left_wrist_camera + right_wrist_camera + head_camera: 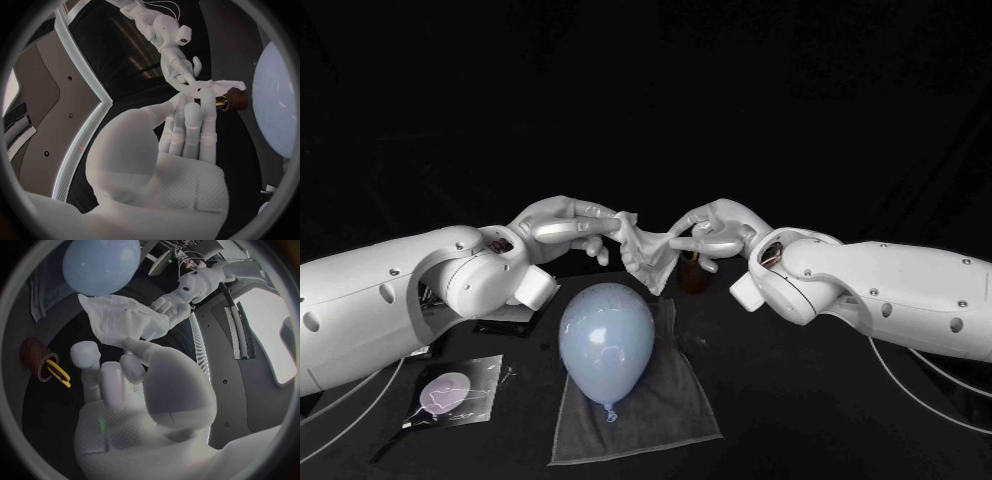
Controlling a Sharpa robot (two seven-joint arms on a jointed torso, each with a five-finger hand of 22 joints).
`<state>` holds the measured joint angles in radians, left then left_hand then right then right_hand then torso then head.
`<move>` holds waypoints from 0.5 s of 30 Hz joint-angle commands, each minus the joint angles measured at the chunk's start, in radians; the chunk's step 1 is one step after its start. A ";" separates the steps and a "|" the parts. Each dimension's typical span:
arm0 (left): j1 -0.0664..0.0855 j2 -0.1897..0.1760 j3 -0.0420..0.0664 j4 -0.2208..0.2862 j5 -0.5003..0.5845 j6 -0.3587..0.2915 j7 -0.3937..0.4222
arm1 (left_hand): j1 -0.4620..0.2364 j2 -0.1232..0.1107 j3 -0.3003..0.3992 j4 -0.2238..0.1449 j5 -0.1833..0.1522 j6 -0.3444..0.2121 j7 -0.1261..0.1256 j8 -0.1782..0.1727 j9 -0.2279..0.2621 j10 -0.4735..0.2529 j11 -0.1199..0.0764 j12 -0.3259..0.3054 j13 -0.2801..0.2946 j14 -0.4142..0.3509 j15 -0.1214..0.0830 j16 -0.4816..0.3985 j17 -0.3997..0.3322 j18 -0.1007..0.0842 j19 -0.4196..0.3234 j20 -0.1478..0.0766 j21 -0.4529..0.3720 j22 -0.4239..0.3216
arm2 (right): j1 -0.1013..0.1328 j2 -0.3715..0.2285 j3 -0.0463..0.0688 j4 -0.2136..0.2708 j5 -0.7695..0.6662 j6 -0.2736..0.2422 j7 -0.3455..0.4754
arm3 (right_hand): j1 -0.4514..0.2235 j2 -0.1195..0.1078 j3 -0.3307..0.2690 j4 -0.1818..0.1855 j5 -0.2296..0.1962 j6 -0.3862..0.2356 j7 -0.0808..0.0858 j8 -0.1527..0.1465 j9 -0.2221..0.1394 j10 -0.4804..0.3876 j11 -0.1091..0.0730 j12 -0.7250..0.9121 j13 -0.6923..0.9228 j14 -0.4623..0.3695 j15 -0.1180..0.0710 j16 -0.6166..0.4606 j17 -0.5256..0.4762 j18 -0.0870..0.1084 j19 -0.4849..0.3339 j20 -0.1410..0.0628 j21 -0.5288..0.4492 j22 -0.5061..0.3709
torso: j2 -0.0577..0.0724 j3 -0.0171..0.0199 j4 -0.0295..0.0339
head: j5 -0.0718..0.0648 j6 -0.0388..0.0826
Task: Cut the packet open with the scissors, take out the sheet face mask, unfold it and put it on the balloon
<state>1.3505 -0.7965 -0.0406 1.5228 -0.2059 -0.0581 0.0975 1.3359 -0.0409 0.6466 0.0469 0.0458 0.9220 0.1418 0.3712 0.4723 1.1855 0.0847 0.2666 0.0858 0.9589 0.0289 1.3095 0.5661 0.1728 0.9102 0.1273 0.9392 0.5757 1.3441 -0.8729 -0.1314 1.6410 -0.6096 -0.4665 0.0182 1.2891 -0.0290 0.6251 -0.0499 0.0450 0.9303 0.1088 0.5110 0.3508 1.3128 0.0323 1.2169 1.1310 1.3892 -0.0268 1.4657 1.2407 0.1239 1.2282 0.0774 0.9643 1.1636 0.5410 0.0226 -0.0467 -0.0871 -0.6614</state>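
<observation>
Grey towel (646, 420) lies spread flat on the black table (790, 400), directly under the balloon (607, 335). The pale blue balloon rests lengthwise on the towel, with its knotted end toward the robot.

Sheet face mask (646, 252) hangs in the air just beyond the balloon's rounded far end, clear of the balloon and partly unfolded. Its upper edge is stretched between the two hands and its lower part droops in folds.

Left hand (567, 228) is up beyond the balloon and to its left. It pinches the mask's left corner between the thumb and the fingertips. Right hand (711, 235) is beyond the balloon and to its right. It holds the opposite corner in the same kind of pinch, with its other fingers loosely curled.

Packet (452, 393) lies flat on the table to the left of the balloon's knotted end, off the towel. Whether it has been cut cannot be told.

Brown holder (37, 359) stands upright beyond the balloon, below the right hand, with yellow tweezers (57, 374) sticking out of it.
</observation>
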 commanded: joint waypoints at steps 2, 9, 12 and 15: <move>-0.007 -0.041 0.001 0.070 0.020 0.019 0.031 | 0.007 0.001 -0.002 -0.004 0.003 0.004 0.008 0.006 0.098 0.008 0.002 -0.006 0.001 0.012 0.000 0.006 0.004 0.012 0.008 -0.001 0.006 0.002 | -0.005 -0.027 0.001 0.047 0.050 0.140 0.046 | -0.005 0.004 0.004 -0.003 0.003 0.009 0.000 0.004 0.001 0.003 -0.002 0.002 -0.002 0.000 -0.001 0.000 -0.001 0.017 0.001 0.001 -0.002 -0.001 | -0.004 -0.0016 -0.0003 | 0.015 -0.011; -0.015 -0.129 0.000 0.165 0.047 0.034 0.043 | 0.010 0.001 -0.003 -0.006 0.003 0.006 0.008 0.005 0.100 0.012 0.001 -0.009 0.002 0.035 -0.002 0.015 0.027 0.012 0.016 -0.003 0.010 0.003 | -0.009 -0.064 -0.001 0.110 0.099 0.271 0.037 | -0.005 0.004 0.005 -0.004 0.003 0.009 0.000 0.004 0.001 0.003 -0.002 0.002 -0.001 0.001 -0.001 0.000 0.001 0.017 0.001 0.001 -0.002 -0.001 | -0.006 -0.0026 -0.0002 | 0.027 -0.016; -0.016 -0.162 -0.002 0.186 0.050 0.036 0.039 | 0.011 0.000 -0.004 -0.007 0.003 0.007 0.007 0.005 0.100 0.014 0.000 -0.011 0.002 0.043 -0.003 0.018 0.034 0.012 0.019 -0.004 0.012 0.004 | -0.010 -0.066 -0.002 0.119 0.121 0.324 0.020 | -0.005 0.004 0.005 -0.004 0.003 0.008 0.000 0.004 0.001 0.003 -0.002 0.002 -0.001 0.001 -0.001 0.000 0.000 0.017 0.001 0.001 -0.001 -0.001 | -0.008 -0.0032 0.0011 | 0.036 -0.022; -0.017 -0.202 -0.006 0.209 0.052 0.035 0.035 | 0.012 0.000 -0.004 -0.008 0.003 0.008 0.007 0.005 0.100 0.015 0.000 -0.011 0.003 0.048 -0.003 0.020 0.038 0.012 0.021 -0.004 0.013 0.004 | -0.011 -0.064 -0.003 0.124 0.128 0.369 -0.002 | -0.005 0.005 0.006 -0.005 0.004 0.008 0.000 0.005 0.001 0.002 -0.002 0.000 -0.003 0.000 -0.001 -0.001 -0.002 0.017 0.000 0.001 -0.003 -0.002 | -0.007 -0.0027 0.0029 | 0.044 -0.031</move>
<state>1.3344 -0.9907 -0.0462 1.7220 -0.1729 -0.0452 0.1162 1.3400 -0.0429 0.6439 0.0442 0.0457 0.9236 0.1434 0.3742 0.4723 1.1939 0.0857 0.2586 0.0873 0.9983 0.0251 1.3244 0.6021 0.1706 0.9242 0.1234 0.9479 0.5785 1.3341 -0.9385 -0.1341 1.7633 -0.5227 -0.2072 0.0376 1.2892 -0.0290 0.6279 -0.0528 0.0445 0.9314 0.1117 0.5086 0.3502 1.3128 0.0323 1.2169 1.1294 1.3894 -0.0267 1.4621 1.2404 0.1229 1.2282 0.0774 0.9642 1.1615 0.5341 0.0197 -0.0458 -0.0498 -0.6865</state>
